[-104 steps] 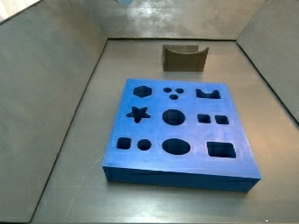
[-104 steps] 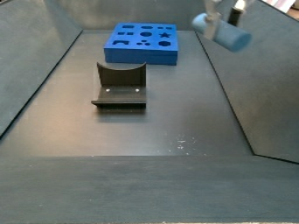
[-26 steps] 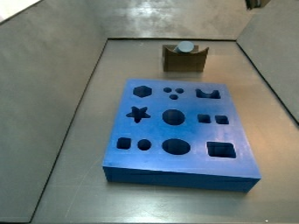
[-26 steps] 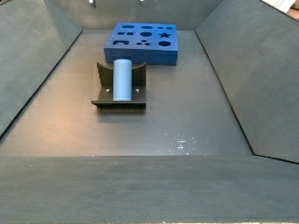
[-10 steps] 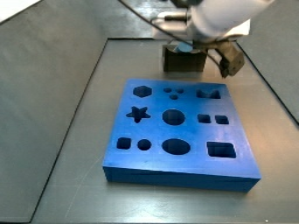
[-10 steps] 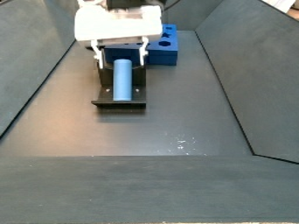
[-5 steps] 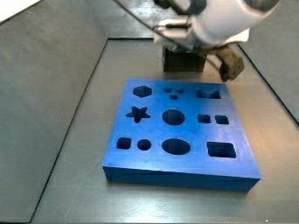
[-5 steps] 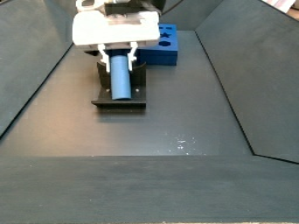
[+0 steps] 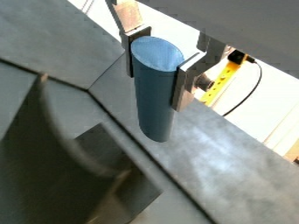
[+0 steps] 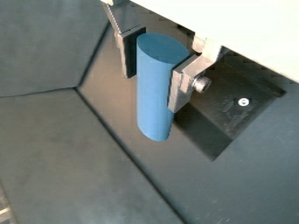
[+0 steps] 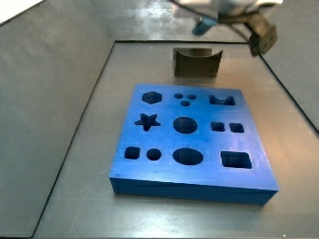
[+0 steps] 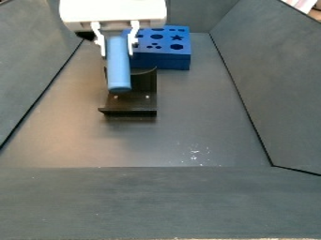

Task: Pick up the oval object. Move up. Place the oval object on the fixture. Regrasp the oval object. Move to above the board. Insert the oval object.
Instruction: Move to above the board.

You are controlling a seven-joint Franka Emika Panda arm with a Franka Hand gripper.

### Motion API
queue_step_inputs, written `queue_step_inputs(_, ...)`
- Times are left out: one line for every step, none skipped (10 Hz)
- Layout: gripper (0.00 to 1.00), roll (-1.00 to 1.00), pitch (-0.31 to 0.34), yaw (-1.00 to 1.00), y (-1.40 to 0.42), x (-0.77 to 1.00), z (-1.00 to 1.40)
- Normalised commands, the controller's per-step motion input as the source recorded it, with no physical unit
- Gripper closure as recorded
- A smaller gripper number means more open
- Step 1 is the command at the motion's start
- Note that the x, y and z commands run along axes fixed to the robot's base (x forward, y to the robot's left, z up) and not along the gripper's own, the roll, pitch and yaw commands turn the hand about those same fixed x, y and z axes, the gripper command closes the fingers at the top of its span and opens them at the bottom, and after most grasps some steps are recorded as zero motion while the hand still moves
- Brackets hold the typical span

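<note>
The two-finger gripper is clamped on the smooth pale blue-grey oval peg; in both wrist views the flat silver fingers press against opposite sides of the peg near its upper end, and the rest of its length hangs free below them. In a side view the gripper holds the peg tilted above the small olive-brown notched fixture — the peg is clear of the notch, not resting in it. The large flat blue board with dark shaped holes lies on the table beyond the fixture, untouched. In a side view the fixture's notch is empty.
</note>
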Motion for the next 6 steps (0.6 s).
queue_step_inputs(1.00, -0.03, 0.017, -0.01, 0.13, 0.10, 1.00)
queue_step_inputs(1.00, -0.03, 0.032, -0.01, 0.12, 0.09, 1.00)
queue_step_inputs(1.00, -0.04, 0.054, -0.01, 0.11, 0.09, 1.00)
queue_step_inputs(1.00, -0.04, 0.071, 0.00, 0.11, 0.08, 1.00)
queue_step_inputs(1.00, -0.04, 0.093, 0.01, 0.10, 0.07, 1.00)
queue_step_inputs(1.00, -0.04, 0.106, 0.02, 0.09, 0.07, 1.00)
